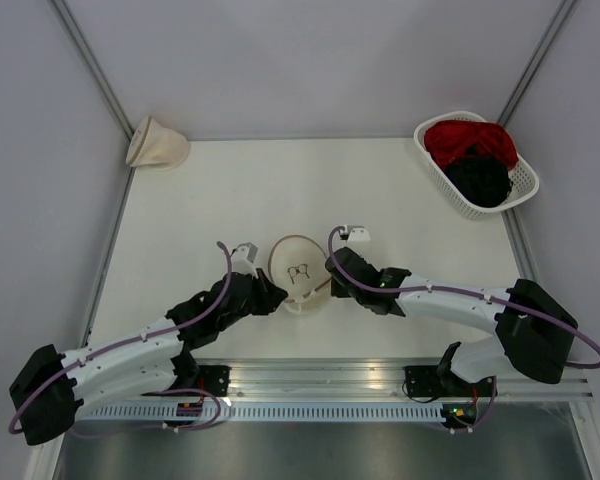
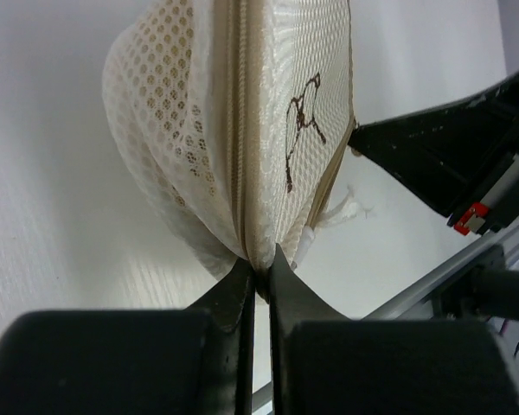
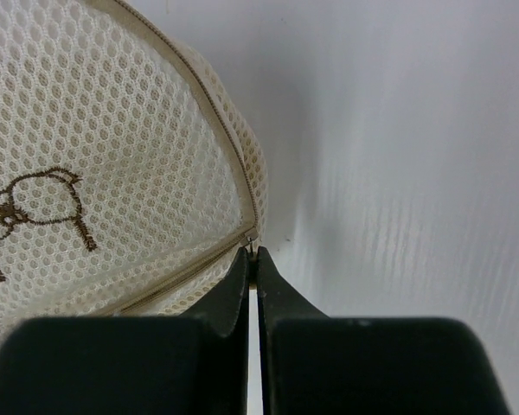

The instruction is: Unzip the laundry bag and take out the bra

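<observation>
The round cream mesh laundry bag [image 1: 298,275] with its small dark spectacles-like mark lies near the table's front, between both arms. My left gripper [image 1: 277,296] is shut on the bag's left edge; in the left wrist view the jaws [image 2: 259,264] pinch the fabric by the zip seam [image 2: 240,130]. My right gripper [image 1: 331,266] is shut on the zip pull at the bag's right edge; in the right wrist view the small metal pull [image 3: 252,249] sits between the closed tips, and the zip [image 3: 182,275] runs left from there. The bra is hidden.
A cone-shaped cream bag [image 1: 155,143] lies at the back left corner. A white basket [image 1: 526,180] at the back right holds a red garment [image 1: 467,138] and a black garment [image 1: 480,180]. A metal rail [image 1: 320,380] runs along the near edge.
</observation>
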Robot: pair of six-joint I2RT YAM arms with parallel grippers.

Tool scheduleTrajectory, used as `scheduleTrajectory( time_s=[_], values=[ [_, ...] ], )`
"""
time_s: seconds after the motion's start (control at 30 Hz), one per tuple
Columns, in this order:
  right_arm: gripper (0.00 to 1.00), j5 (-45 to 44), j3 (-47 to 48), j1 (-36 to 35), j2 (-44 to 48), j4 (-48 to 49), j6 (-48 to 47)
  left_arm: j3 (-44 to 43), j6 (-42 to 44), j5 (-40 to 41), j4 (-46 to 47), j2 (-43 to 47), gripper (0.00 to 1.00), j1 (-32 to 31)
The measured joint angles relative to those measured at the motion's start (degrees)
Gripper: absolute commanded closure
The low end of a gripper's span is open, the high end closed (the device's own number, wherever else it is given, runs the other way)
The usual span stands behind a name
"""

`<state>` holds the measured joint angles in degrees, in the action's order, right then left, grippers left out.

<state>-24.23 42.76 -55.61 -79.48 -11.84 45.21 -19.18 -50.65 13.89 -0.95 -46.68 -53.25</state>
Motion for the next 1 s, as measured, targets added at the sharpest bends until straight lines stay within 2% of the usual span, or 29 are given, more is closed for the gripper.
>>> scheduleTrajectory(
  time_s=[0.03, 0.07, 0.1, 0.17, 0.27, 0.43, 0.6, 0.77, 1.0],
  values=[
    [1.0, 0.0, 0.0, 0.4, 0.0, -0.2, -0.5, -1.0, 1.8, -1.9, 0.0, -1.6, 0.98, 0.7],
    [1.0, 0.0, 0.0, 0.7, -0.1, -0.3, -1.0, -2.1, 3.5, -3.5, 0.0, -3.3, 0.9, 1.2],
    [0.99, 0.0, 0.0, 1.1, -0.1, -0.5, -1.5, -3.2, 4.9, -4.6, 0.0, -4.9, 0.74, 1.8],
    [0.99, -0.7, 0.0, 1.6, -0.1, -1.0, -2.3, -5.2, 7.4, -5.8, -0.7, -7.4, 0.22, 2.4],
    [0.99, -2.7, 0.0, 2.8, -0.1, -2.4, -3.3, -6.6, 7.9, -4.8, -3.2, -9.2, 0.01, 3.2],
    [1.0, -4.3, -0.3, 3.3, 0.6, -3.8, -3.6, -9.3, 6.4, 3.2, -9.5, -8.7, 0.01, 3.7],
    [0.99, -4.6, -0.3, 3.3, 2.3, -4.7, -3.2, -10.8, 0.4, 8.5, -15.5, -2.2, 0.01, 3.8],
    [1.0, -0.7, -0.5, 2.6, 3.0, -4.4, -1.5, -9.9, -9.4, 5.2, -17.5, 4.0, 0.01, 3.8],
    [0.99, 14.4, -1.5, -3.6, 2.5, 3.5, 1.2, -5.9, -19.7, -5.6, -16.7, 4.7, 0.01, 3.8]
  ],
)
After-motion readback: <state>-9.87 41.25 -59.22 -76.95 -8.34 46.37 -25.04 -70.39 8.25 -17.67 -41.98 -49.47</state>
